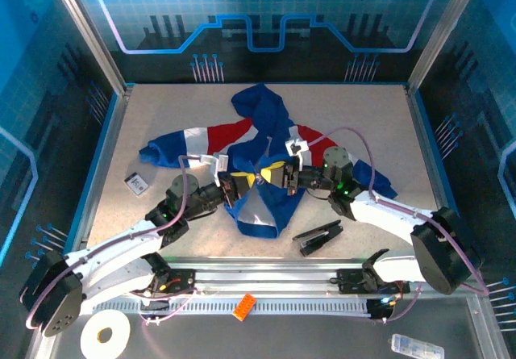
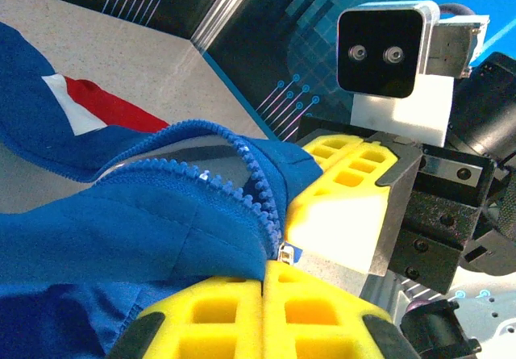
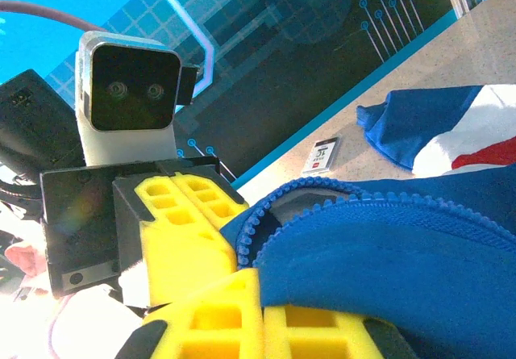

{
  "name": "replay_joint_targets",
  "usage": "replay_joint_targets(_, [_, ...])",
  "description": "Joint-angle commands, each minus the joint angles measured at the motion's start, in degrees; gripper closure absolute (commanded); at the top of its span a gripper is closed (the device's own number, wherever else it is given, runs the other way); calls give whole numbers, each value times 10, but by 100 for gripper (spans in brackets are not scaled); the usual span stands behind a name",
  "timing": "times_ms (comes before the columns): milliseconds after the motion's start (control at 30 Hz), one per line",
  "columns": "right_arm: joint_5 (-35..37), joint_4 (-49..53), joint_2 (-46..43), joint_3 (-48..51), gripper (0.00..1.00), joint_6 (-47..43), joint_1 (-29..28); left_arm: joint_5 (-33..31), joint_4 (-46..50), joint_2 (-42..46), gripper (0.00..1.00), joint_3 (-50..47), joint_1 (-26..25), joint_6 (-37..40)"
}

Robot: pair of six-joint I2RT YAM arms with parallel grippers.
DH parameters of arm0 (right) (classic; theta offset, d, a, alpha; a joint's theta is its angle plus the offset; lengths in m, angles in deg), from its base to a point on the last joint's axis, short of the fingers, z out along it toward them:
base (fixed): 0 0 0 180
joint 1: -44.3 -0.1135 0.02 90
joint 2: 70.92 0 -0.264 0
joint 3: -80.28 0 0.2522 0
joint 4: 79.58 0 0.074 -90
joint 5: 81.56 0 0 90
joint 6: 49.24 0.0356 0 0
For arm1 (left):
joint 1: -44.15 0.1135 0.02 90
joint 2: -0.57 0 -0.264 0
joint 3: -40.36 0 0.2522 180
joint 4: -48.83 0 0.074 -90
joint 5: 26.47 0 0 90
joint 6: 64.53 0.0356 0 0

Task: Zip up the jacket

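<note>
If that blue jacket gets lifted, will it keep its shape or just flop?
Likely floppy: the jacket lies rumpled and folded. Probably light, thin cloth bunching at the left gripper. Its zipper teeth may be slightly stiffer.

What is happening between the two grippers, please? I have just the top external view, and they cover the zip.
Observer: In the left wrist view the left gripper is shut on the jacket, right at what looks like a small metal slider.
Operator: Are the zipper teeth joined above it?
Observer: No, the teeth curve apart there and leave an open gap.
Operator: And the right gripper?
Observer: In the right wrist view the right gripper is shut on the jacket too, with blue fabric lying over its fingers.
</note>
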Motion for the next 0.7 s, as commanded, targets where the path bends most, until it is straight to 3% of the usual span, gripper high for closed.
replay_joint_targets(0, [1,-19,-9,3,100,-1,-3,15,24,15,100,-12,-7,21])
replay_joint_targets(400, [-16,-5,-10,-1,100,-7,-3,39,68,18,100,1,-7,41])
replay_joint_targets(667, [-52,37,2,-19,100,-33,3,94,167,18,100,45,-7,86])
